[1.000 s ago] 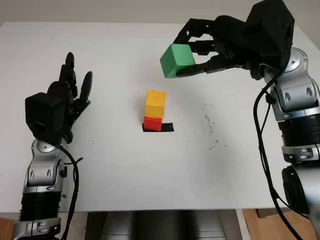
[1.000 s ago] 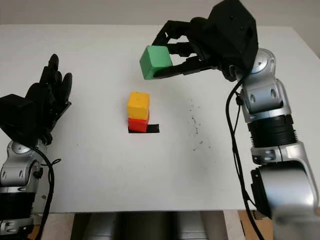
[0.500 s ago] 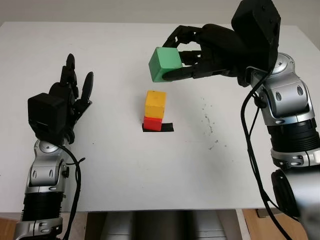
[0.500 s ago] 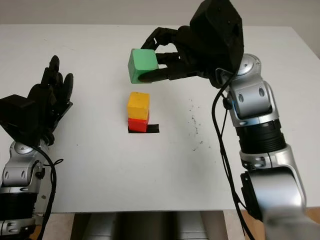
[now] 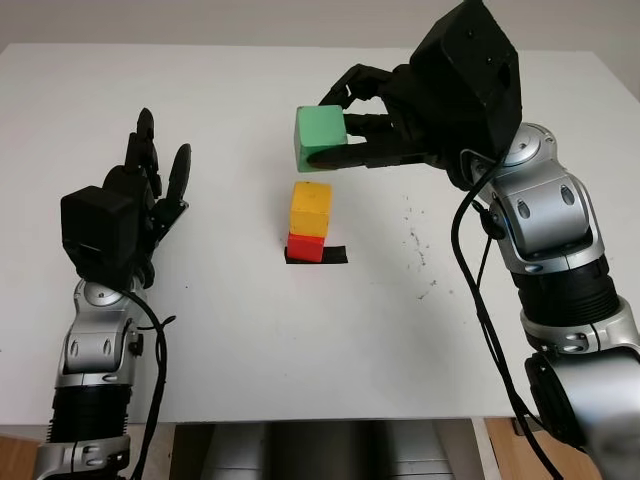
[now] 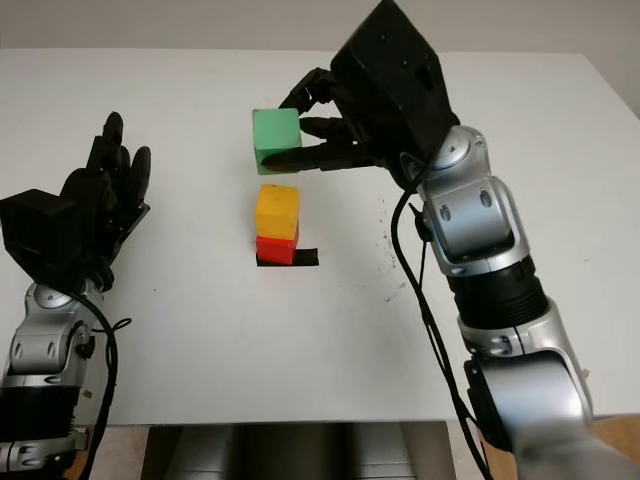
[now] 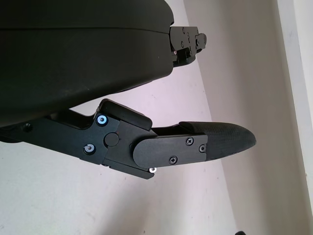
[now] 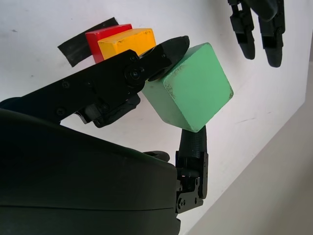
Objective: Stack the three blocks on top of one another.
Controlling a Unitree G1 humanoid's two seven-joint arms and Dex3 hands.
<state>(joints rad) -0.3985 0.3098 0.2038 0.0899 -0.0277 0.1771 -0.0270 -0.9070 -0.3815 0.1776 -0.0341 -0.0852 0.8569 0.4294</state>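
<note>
My right hand (image 5: 345,135) is shut on a green block (image 5: 320,139) and holds it in the air just above the stack, a little behind it. The stack is a yellow block (image 5: 310,207) on top of a red block (image 5: 306,246), which sits on a strip of black tape (image 5: 335,255) at the table's middle. In the right wrist view the green block (image 8: 190,93) is pinched between black fingers (image 8: 161,54), with the yellow block (image 8: 127,41) and red block (image 8: 105,35) beyond. My left hand (image 5: 150,185) is open, raised over the table's left side.
The white table (image 5: 300,330) spreads around the stack. Small dark specks (image 5: 418,250) mark its surface to the right of the stack. The table's front edge (image 5: 300,420) runs along the bottom.
My right hand has carried the green block leftward and down, from the right of the stack to just above the yellow block. The left hand has stayed in place.
</note>
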